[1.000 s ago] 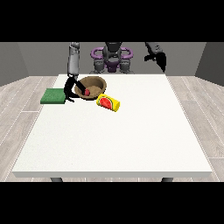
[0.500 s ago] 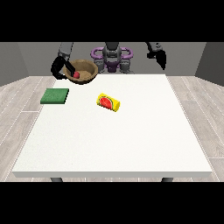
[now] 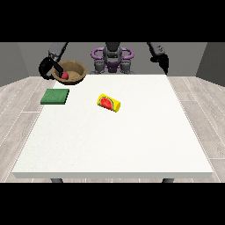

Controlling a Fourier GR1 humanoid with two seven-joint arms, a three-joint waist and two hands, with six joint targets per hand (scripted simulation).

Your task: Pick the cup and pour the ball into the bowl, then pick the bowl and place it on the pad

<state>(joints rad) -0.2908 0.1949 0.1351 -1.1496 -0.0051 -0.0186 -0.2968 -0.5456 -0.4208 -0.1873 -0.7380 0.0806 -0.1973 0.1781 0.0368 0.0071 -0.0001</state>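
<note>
Hand (image 3: 47, 69) at the view's left is holding the brown bowl (image 3: 72, 72) by its left rim, fingers curling round the edge, arm coming down from the shoulder at the upper left. Bowl is being carried in the air above the bench's (image 3: 114, 140) far left corner, tilting its opening toward the camera. Red ball (image 3: 65, 75) is sitting inside the bowl, near the gripped side. Green pad (image 3: 55, 96) is lying flat on the bench just below and in front of the bowl, apart from it. Yellow cup (image 3: 109, 102) is lying on its side near the bench's middle, its red printed picture facing the camera, well apart from both hands.

Hand (image 3: 163, 61) at the view's right is hanging raised beyond the bench's far right edge, holding nothing; it's showing only as a dark shape, so cannot tell how its fingers are lying.
</note>
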